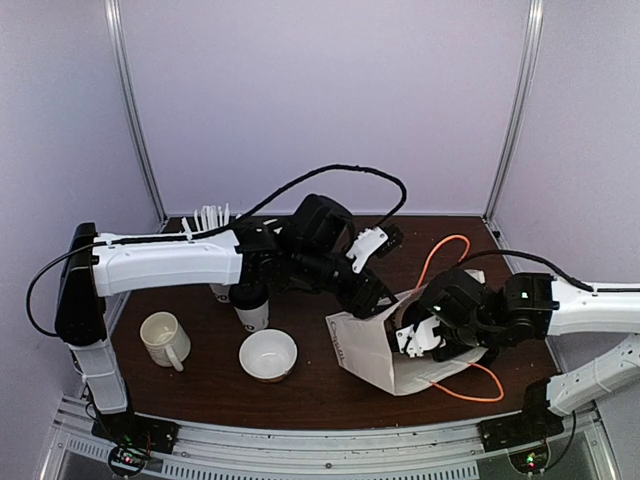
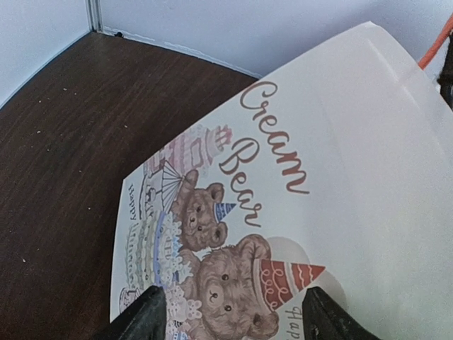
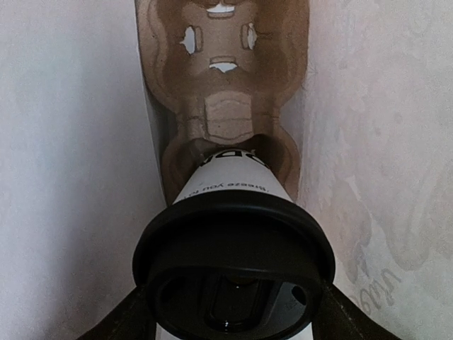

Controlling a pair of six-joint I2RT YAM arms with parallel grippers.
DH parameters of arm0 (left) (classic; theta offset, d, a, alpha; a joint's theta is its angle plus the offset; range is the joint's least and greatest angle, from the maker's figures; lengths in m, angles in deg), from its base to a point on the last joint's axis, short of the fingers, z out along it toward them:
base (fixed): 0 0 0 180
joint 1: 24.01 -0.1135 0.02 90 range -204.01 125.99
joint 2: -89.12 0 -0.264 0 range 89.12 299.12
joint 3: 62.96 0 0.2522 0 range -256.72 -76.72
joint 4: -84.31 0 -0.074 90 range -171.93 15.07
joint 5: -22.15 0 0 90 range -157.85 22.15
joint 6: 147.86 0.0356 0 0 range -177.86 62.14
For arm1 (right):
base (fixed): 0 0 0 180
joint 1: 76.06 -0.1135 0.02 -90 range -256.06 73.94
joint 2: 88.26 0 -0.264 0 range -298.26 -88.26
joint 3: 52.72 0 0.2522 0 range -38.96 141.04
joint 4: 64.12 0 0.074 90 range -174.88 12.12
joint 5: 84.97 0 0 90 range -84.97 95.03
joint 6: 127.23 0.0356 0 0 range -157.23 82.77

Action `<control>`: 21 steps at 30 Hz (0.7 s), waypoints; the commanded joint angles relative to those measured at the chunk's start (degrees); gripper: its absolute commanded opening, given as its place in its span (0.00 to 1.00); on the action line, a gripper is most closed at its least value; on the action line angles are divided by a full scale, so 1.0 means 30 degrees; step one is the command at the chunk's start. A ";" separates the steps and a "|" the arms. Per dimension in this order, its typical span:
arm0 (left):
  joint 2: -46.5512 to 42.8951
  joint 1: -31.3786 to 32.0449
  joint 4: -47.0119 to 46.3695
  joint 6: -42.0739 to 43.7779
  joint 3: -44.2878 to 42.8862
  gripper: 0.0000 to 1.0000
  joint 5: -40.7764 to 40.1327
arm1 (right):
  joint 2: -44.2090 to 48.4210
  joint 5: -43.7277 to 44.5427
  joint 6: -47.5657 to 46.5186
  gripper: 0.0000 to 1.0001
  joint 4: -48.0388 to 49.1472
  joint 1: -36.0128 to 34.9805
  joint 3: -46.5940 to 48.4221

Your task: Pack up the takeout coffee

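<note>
One takeout coffee cup (image 3: 231,188), white with a black lid, lies between the fingers of my right gripper (image 3: 231,312), which is shut on it at the lid. Its base sits in a brown cardboard cup carrier (image 3: 223,78) deep inside the white paper bag (image 1: 370,352). My right gripper (image 1: 416,336) reaches into the bag's mouth. A second takeout coffee cup (image 1: 251,306) stands on the table under the left arm. My left gripper (image 1: 377,296) hovers open at the bag's upper edge, its fingers (image 2: 145,316) spread over the printed "Cream Bear" side (image 2: 283,212).
A white handled mug (image 1: 164,339) and a white bowl (image 1: 268,355) stand at the front left. White plastic cutlery (image 1: 211,216) stands at the back left. Two orange cord handles loop out from the bag. The enclosure's walls are close on all sides.
</note>
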 commanded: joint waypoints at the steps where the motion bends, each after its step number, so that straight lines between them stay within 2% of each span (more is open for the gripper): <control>1: -0.1535 -0.0066 -0.0069 0.0709 -0.0016 0.69 -0.1023 | -0.0782 -0.0684 0.0172 0.60 -0.0659 0.0068 0.0930; 8: -0.3965 -0.0855 0.0264 0.1488 0.1495 0.71 -0.2814 | -0.2660 -0.1727 0.0257 0.60 -0.1818 0.0879 0.2727; 15: -0.5813 -0.1308 0.0153 0.1735 0.3227 0.71 -0.3360 | -0.5366 -0.4008 0.0219 0.60 -0.2997 0.3286 0.5037; 21: -0.6928 -0.1617 -0.0114 0.1710 0.4393 0.71 -0.3442 | -0.8686 -0.7077 0.0279 0.59 -0.5436 0.5958 0.8547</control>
